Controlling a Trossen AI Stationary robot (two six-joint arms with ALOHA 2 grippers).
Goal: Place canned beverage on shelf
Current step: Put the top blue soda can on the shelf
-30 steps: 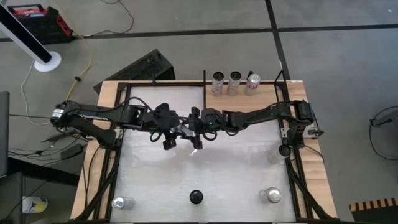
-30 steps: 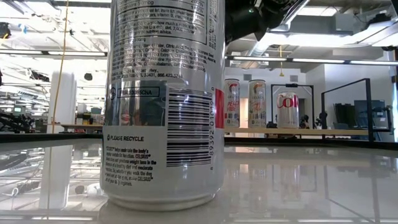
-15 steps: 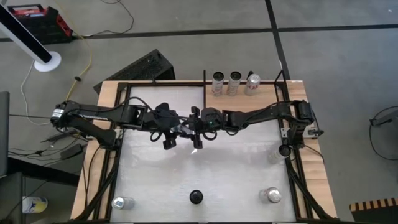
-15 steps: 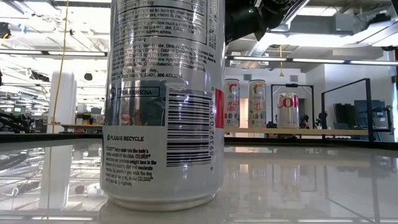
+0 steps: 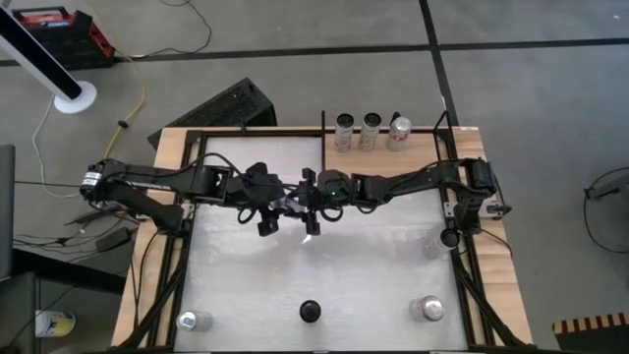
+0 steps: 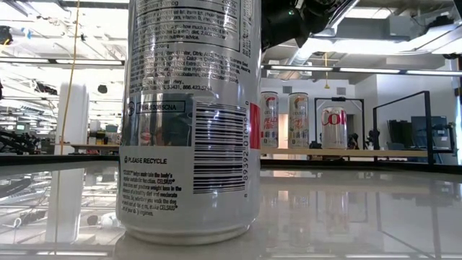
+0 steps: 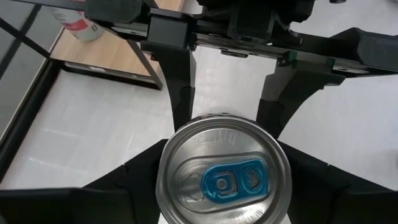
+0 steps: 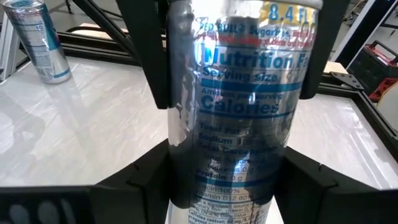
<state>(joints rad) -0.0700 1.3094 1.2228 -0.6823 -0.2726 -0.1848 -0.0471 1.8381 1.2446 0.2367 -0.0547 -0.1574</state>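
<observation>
Left gripper [image 5: 267, 211] sits over the middle of the tabletop [image 5: 373, 275], reached in from the left edge; its fingers [image 7: 130, 180] press the silver can [image 7: 225, 175] on both sides, lid and blue tab facing the wrist camera, so I read this as a grip on the can, held across the body; the can hangs in the air between the two arms, well short of the shelf [image 5: 413, 147]; likely a hand-over, since the shelf lies on the right arm's side.

Right gripper [image 5: 313, 214] meets it from the right, just beside the left one; its own fingers [image 8: 155, 56] also bracket the same can, label showing in its wrist view; closed on it, by my judgement; both hold at once, presumably so the can never goes unsupported.

Shelf at the far right corner already carries three cans [image 5: 371, 131] in a row along its far edge; room remains nearer the tabletop.

Spare cans stand at the near left corner [image 5: 194, 320] and near right corner [image 5: 428, 309]; a dark round object [image 5: 311, 312] sits mid near edge.

Next step, judged: left lets go, right carries.
</observation>
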